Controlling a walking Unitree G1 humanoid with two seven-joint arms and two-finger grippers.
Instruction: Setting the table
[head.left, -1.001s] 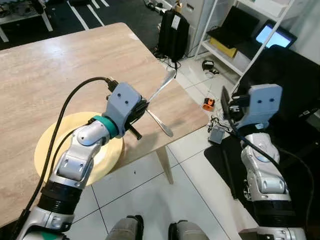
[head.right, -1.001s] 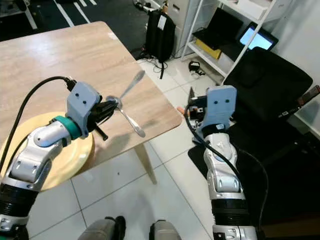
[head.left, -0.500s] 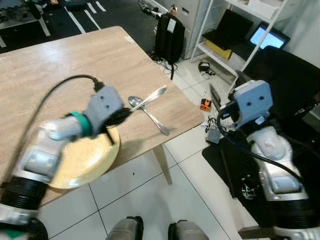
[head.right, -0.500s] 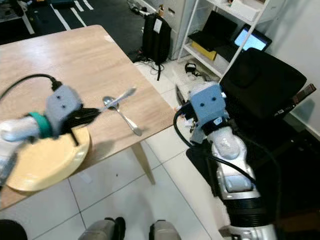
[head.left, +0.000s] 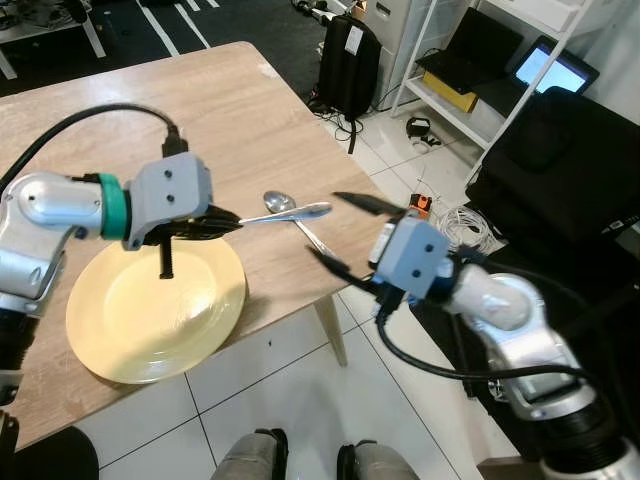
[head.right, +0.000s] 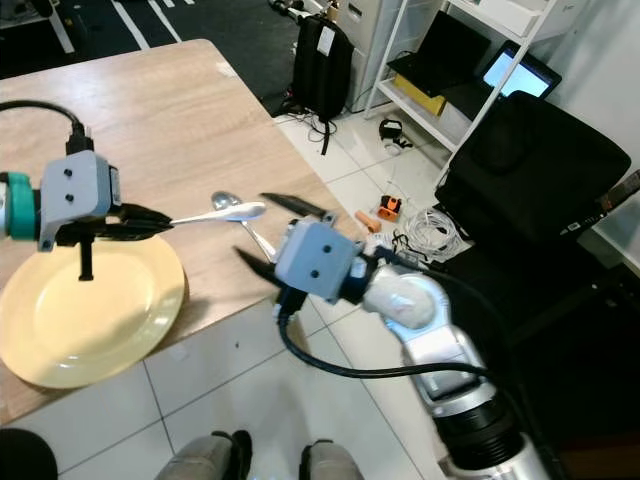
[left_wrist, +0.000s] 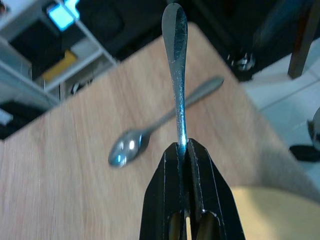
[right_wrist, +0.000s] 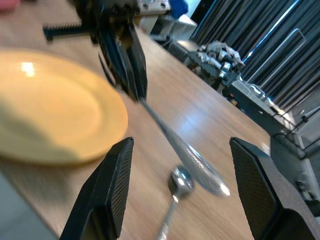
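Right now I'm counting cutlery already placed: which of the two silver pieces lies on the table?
The spoon lies flat on the table beside the yellow plate. The other utensil is held above it in the shut left claw.

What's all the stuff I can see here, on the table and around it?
Table: one, light wood, before the robot.
Plate: one, yellow, near the table's front edge.
Spoon: one, silver, lying on the table right of the plate.
Utensil handle: one, silver, held above the table.
Backpack: one, black, on the floor past the table.
Shelf unit: one, white, holding a lit screen.
Chair: one, black, at right.
Left gripper: shut on the utensil handle.
Right gripper: open, at the table's edge near the spoon.
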